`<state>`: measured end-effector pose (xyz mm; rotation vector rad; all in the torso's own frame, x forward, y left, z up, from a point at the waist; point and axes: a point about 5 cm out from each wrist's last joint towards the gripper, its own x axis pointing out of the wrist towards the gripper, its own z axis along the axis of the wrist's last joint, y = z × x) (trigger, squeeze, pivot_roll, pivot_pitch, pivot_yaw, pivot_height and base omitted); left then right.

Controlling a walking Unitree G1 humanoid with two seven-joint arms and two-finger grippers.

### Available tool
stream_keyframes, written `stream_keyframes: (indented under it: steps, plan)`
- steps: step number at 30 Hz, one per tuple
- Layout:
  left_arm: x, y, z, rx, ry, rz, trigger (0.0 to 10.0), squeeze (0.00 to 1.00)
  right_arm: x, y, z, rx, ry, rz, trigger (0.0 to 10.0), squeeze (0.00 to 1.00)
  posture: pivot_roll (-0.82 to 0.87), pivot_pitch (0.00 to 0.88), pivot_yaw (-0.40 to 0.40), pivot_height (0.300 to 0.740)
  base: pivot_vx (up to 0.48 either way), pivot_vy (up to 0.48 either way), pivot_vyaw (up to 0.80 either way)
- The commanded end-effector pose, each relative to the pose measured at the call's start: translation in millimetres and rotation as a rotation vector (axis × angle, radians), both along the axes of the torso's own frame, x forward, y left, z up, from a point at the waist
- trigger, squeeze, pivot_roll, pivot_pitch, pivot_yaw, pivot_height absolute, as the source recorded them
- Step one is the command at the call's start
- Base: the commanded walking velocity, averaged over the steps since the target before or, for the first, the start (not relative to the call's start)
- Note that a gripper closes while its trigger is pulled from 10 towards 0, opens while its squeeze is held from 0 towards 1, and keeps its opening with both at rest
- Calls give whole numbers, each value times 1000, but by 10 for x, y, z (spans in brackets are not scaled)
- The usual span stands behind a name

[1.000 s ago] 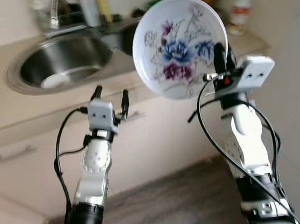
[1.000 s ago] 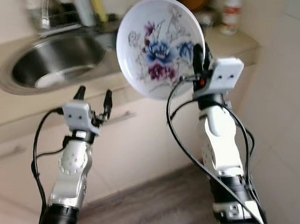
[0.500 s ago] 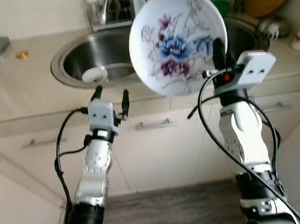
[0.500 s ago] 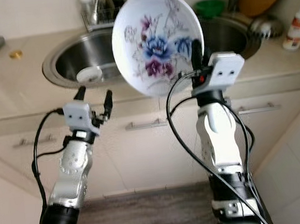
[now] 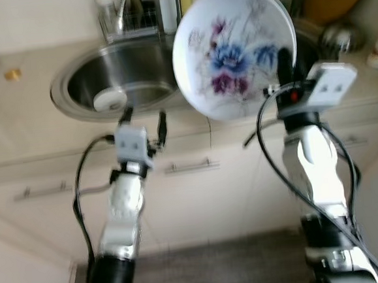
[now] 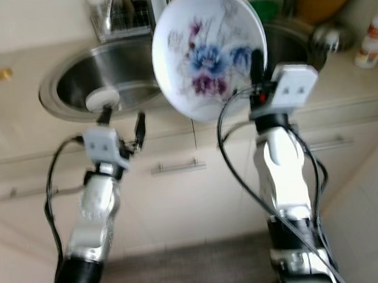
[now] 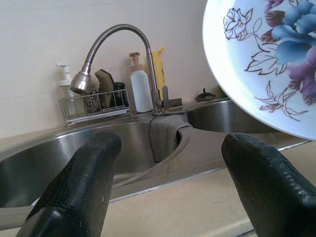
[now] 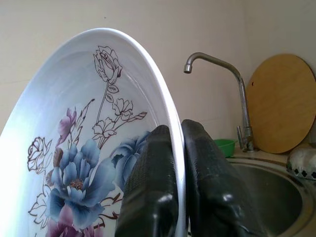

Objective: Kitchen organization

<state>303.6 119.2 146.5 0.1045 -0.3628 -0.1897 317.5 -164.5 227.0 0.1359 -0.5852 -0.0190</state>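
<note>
Since half a second ago the whole picture has slid and blurred, which is the camera turning; both arms keep their raised pose and the plate stays upright in the right gripper.

From the left eye, the right gripper (image 5: 285, 65) stands at the top of its upright silver forearm, pinching the rim of the flowered plate (image 5: 231, 49), held on edge in the air before the double sink (image 5: 81, 97) in the counter (image 5: 18, 138). The left gripper (image 5: 144, 119) points up beside it, fingers spread and holding nothing.

The left wrist view looks between its two black fingers (image 7: 81, 182), set wide, at the faucet (image 7: 116, 42), a rack of bottles (image 7: 94, 103) and the plate's edge.

The right wrist view shows its fingers (image 8: 150, 192) closed either side of the plate's rim, with a second tap (image 8: 222, 79) and a round wooden board (image 8: 281, 103) behind.
</note>
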Motion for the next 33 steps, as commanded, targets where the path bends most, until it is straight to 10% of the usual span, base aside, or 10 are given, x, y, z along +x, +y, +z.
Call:
stream_keyframes:
  steps: [1,33]
  plan:
    - [5,38,21,10,-9,9,10000,0,-9,35,84,1,-36,10,0,0,-84,0,24,740,0,0,0]
    - [-2,25,11,12,-6,4,10000,0,3,11,24,-6,-13,-11,0,0,-83,0,24,740,97,0,0]
